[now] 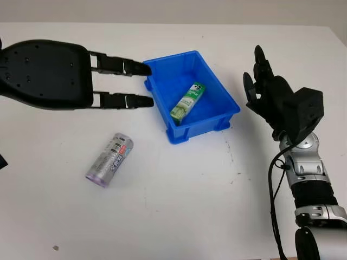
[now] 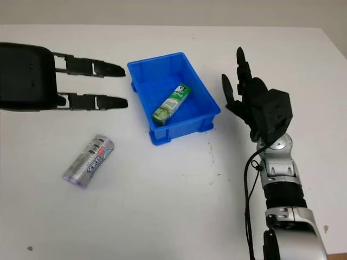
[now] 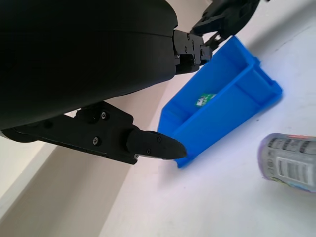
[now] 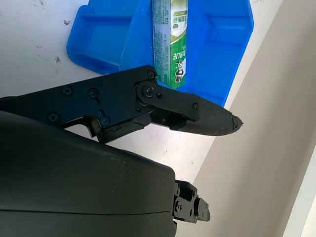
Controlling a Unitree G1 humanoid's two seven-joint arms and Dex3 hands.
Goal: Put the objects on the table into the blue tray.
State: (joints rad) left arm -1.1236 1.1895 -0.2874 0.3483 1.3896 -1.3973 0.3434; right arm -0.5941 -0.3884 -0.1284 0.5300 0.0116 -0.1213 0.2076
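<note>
One can (image 3: pixel 291 163) (label end cut off)

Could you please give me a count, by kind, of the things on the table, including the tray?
Blue tray: 1
Green and white box, lying in the tray: 1
Silver can, lying on the table: 1
Total: 3

One blue tray (image 1: pixel 223 95), one green box (image 1: pixel 187 101), one silver can (image 1: pixel 109 159), two hands.
</note>
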